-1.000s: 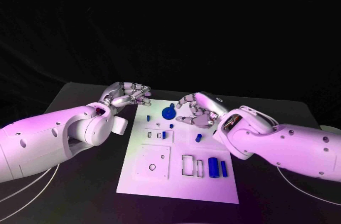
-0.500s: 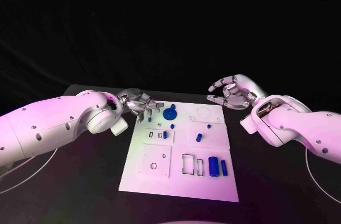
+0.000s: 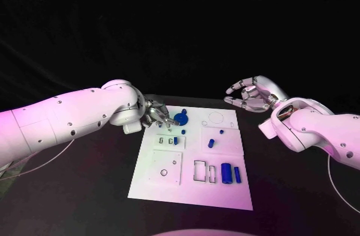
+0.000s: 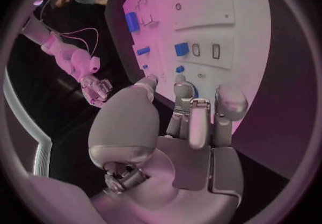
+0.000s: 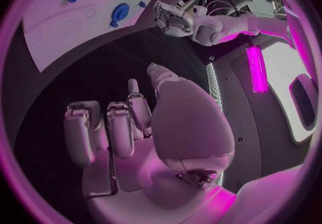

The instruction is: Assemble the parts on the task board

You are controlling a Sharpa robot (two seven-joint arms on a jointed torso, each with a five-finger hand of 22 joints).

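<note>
Left robot hand [image 3: 157, 115] empty, fingers spread, just beside round blue plastic part [image 3: 180, 118] on flat white task board [image 3: 191, 189]; right robot hand [image 3: 251, 94] empty, fingers apart, off board.

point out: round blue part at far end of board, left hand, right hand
round blue part [image 3: 180, 118]: head view, on its disc face.
left hand [image 3: 156, 115]: head view, on the fingers at the task board's [image 3: 225, 194] far left corner.
right hand [image 3: 251, 94]: head view, on the palm, raised off the board.

Dim room, black backdrop — the task board [image 3: 189, 160] glares white. Wrist views bend hard at their rims — edges blur there.
</note>
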